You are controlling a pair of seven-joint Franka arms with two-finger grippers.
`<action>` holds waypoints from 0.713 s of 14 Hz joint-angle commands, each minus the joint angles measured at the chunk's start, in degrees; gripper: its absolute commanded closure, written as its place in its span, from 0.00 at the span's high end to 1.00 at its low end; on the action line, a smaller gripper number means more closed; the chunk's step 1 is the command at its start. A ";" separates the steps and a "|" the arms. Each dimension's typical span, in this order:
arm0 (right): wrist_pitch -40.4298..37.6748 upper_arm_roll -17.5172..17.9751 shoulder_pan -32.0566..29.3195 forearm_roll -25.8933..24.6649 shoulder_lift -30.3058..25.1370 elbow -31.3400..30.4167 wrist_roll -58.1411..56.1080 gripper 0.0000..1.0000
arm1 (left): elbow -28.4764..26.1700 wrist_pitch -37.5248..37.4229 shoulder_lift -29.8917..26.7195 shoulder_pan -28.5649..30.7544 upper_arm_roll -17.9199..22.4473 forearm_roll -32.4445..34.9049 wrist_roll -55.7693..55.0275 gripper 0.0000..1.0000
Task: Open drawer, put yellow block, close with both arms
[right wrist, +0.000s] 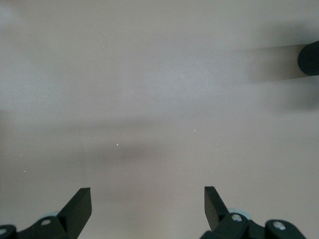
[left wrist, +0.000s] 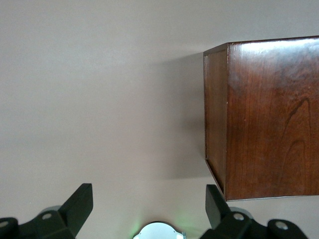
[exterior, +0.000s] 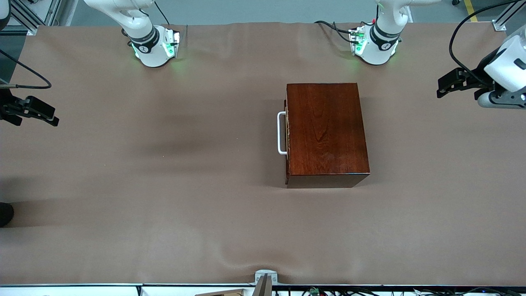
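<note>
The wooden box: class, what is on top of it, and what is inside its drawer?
Nothing rests on the wooden box. Its drawer is shut, so the inside is hidden; only the white handle shows. No yellow block is visible.

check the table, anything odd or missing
No yellow block shows in any view. The drawer of the box is shut. The left gripper and right gripper hang open at the table's ends. Nothing looks spilled or damaged.
</note>
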 commanded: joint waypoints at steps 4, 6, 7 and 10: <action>0.57 0.27 -0.33 -0.02 -1.07 -0.93 0.53 1.00 | -1.35 2.23 -1.34 0.32 -3.01 4.61 1.54 1.00; 0.48 0.27 -0.33 -0.02 -1.07 -0.93 0.53 1.00 | -1.00 3.54 -1.34 0.40 -3.11 4.26 1.54 1.00; 0.48 0.27 -0.24 -0.02 -1.07 -0.93 0.53 1.00 | -0.74 4.07 -1.34 0.75 -3.02 3.48 1.37 1.00; 0.48 0.27 -0.33 -0.02 -1.07 -0.93 0.53 1.00 | -0.56 3.47 -1.43 0.76 -2.49 1.97 1.19 1.00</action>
